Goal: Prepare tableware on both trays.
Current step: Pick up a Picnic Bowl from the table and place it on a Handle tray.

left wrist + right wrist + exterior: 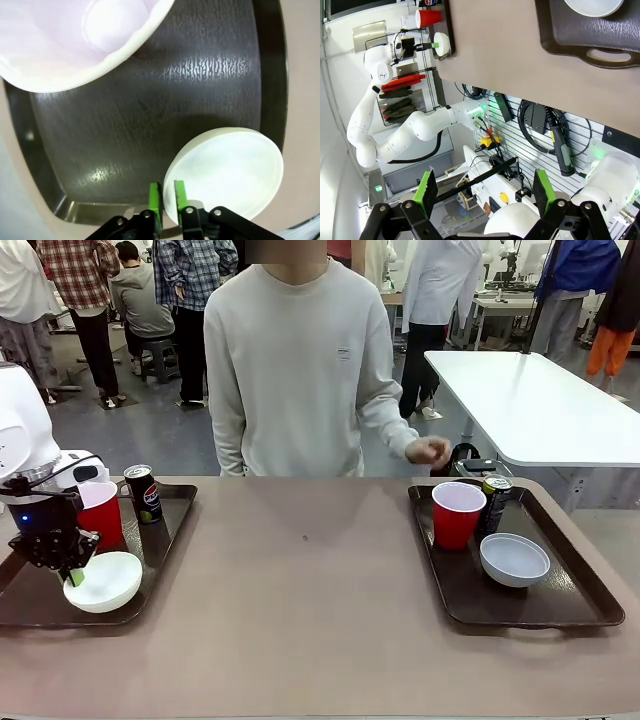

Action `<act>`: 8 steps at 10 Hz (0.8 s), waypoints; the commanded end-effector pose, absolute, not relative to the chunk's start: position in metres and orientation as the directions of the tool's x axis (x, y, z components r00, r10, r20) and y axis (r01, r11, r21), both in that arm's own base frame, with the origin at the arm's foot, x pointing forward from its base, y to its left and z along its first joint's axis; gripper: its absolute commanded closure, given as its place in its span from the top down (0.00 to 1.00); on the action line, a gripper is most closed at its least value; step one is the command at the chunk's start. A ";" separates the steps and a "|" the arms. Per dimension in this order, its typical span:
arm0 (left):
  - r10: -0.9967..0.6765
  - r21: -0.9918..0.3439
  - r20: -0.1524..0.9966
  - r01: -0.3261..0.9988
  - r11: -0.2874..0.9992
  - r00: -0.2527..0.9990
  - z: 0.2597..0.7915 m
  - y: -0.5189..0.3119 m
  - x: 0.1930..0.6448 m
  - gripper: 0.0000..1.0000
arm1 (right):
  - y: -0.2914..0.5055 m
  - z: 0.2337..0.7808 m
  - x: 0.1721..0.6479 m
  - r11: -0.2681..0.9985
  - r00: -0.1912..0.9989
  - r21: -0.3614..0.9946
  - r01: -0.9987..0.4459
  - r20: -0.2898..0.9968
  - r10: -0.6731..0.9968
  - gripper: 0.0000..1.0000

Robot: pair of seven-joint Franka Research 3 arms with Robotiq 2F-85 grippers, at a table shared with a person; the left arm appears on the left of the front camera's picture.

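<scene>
In the front view the left gripper [72,575] hangs over the near part of the left tray [20,608], at the rim of the cream-white bowl [105,582]; its black body hides much of the left red cup [100,512] behind it, and whether the rim is pinched cannot be told from here. A dark can [143,493] stands just beside that cup at the tray's far edge. On the right tray [560,608] a red cup [457,514] partly covers the second can [494,502], with the pale grey-white bowl [514,559] just in front of them. The person's hand [428,450] hovers behind the table's far edge, above the right tray. In the left wrist view the green pads [154,199] stand close together with the wall of a bowl [227,172] between them; contact is hard to judge. A second white-lined vessel [75,37] is cut off at the top, over the dark tray floor [150,110]. In the right wrist view the right gripper [485,187] stands wide open and empty off the table edge [505,50]; a tray handle [600,50] and bowl [594,6] are cropped above, the left arm [362,150] far off.
</scene>
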State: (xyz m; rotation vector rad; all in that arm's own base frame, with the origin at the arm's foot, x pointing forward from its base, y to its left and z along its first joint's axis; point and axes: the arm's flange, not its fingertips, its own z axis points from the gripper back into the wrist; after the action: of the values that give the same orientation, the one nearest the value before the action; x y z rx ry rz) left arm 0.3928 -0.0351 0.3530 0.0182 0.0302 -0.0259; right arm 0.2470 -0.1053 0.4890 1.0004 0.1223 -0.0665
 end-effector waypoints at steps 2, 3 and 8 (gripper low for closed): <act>0.030 0.048 0.004 -0.030 0.998 1.000 0.362 -0.040 0.388 0.28 | -0.103 0.490 0.250 0.522 0.990 0.844 0.126 -0.137 -0.017 1.00; 0.035 0.028 0.026 -0.036 0.999 0.999 0.375 -0.043 0.387 1.00 | -0.103 0.490 0.250 0.522 0.990 0.844 0.126 -0.137 -0.017 1.00; -0.064 0.006 0.114 0.064 0.998 0.991 0.443 -0.073 0.370 0.88 | -0.103 0.490 0.250 0.522 0.990 0.844 0.126 -0.137 -0.017 1.00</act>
State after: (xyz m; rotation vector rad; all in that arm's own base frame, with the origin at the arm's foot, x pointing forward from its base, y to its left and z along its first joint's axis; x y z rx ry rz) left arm 0.3757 -0.0658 0.4371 0.0182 -0.1273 -0.0765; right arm 0.2470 -0.1053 0.4889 1.0004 0.1226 -0.0666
